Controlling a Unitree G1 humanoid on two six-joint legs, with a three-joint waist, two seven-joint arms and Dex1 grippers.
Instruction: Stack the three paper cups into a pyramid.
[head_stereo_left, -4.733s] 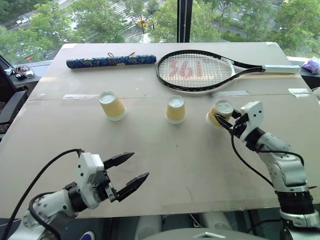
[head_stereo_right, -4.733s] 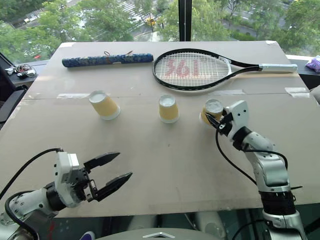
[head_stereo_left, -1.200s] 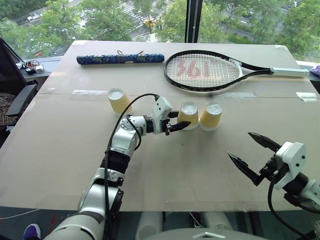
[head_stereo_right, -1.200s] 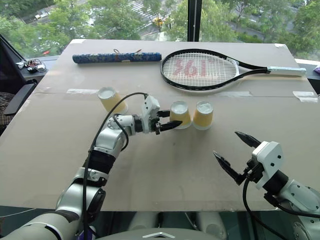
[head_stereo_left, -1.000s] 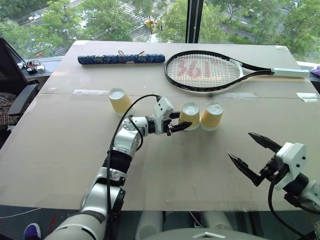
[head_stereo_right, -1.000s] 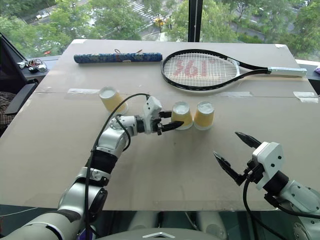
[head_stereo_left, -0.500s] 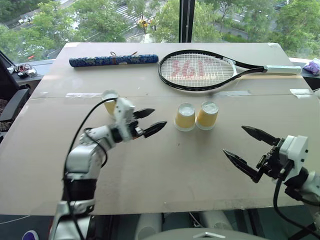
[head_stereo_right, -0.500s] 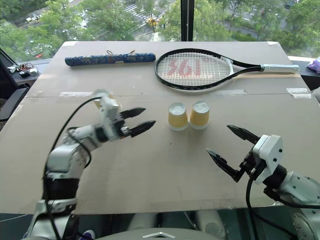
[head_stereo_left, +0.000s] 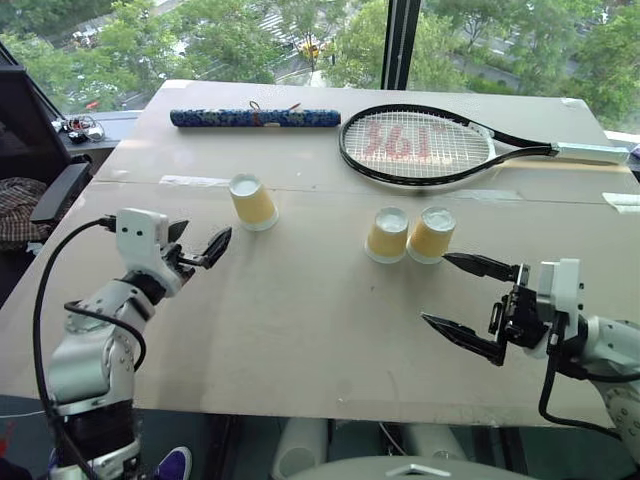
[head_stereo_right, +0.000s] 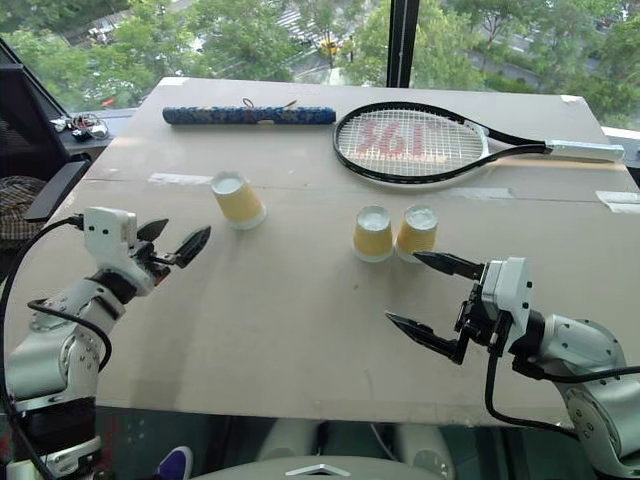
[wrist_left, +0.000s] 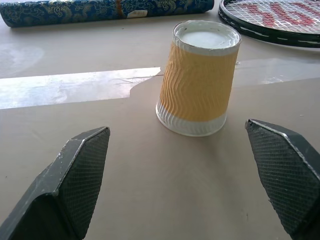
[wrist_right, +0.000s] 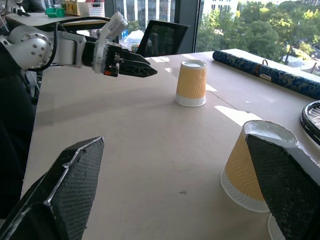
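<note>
On the bench (head_stereo_left: 300, 330), 2 of the 3 paper cups stand upside down and side by side, touching or nearly so, just in front of the tennis racket (head_stereo_left: 420, 148). We read this pair (head_stereo_left: 408, 235) as the base of the pyramid, set close so that a cup can bridge both white bottoms.

The third cup (head_stereo_left: 252, 202) stands alone, also upside down, well apart to the left of the pair and near the strip of clear tape. A rolled blue patterned tube (head_stereo_left: 255, 118) lies at the far edge, clear of the work.

Our left gripper (head_stereo_left: 200, 250) hovers near the lone cup with its jaws spread wide and empty; in the left wrist view that cup sits squarely between the 2 black fingers (wrist_left: 82, 165) but beyond their tips, so we judge it lined up for a grasp that has not yet begun. Our right gripper (head_stereo_left: 468, 300) hangs just in front of the pair, jaws also wide apart and holding nothing.

We judge the task about two-thirds done: only 1 cup is left to lift and set on top.
</note>
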